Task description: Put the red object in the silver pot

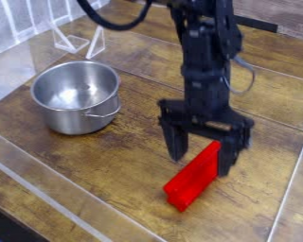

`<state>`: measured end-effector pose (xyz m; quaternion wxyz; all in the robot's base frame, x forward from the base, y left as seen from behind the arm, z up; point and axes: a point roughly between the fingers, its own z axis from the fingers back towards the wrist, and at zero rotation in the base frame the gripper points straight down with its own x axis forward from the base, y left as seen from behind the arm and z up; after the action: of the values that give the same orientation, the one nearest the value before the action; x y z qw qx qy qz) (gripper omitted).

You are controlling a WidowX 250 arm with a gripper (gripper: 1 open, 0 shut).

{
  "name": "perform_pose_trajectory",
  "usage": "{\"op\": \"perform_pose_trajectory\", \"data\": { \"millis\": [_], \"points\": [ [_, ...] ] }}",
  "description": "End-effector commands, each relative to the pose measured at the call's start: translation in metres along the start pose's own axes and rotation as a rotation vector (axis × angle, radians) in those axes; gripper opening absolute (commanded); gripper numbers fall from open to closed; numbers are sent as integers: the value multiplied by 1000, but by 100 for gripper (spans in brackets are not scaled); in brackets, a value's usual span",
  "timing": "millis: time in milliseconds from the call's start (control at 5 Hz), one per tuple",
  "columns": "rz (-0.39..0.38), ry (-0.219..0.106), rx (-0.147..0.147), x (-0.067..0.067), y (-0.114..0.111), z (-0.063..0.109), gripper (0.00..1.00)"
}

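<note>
The red object (192, 179) is a long bright red bar lying diagonally on the wooden table at the lower right. My gripper (204, 149) hangs straight down over the bar's upper end, open, with one black finger on each side of the bar; I cannot tell whether they touch it, and the bar's upper end is partly hidden behind them. The silver pot (76, 96) stands at the left, empty, with its small loop handle toward the front right. It is well apart from the gripper.
The wooden table (103, 170) is bounded by a clear raised edge along the front left and a strip at the right. A clear plastic stand (79, 40) sits behind the pot. A pale reflection streak lies on the far tabletop.
</note>
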<state>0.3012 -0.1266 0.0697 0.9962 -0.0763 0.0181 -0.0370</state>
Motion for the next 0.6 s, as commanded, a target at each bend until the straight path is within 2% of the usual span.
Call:
{"op": "perform_pose_trajectory", "data": {
  "millis": [0, 200, 400],
  "points": [
    [14, -62, -14, 11, -8, -1, 100],
    [45, -54, -8, 19, -7, -17, 100],
    [53, -44, -3, 21, 3, -33, 100]
  ]
}}
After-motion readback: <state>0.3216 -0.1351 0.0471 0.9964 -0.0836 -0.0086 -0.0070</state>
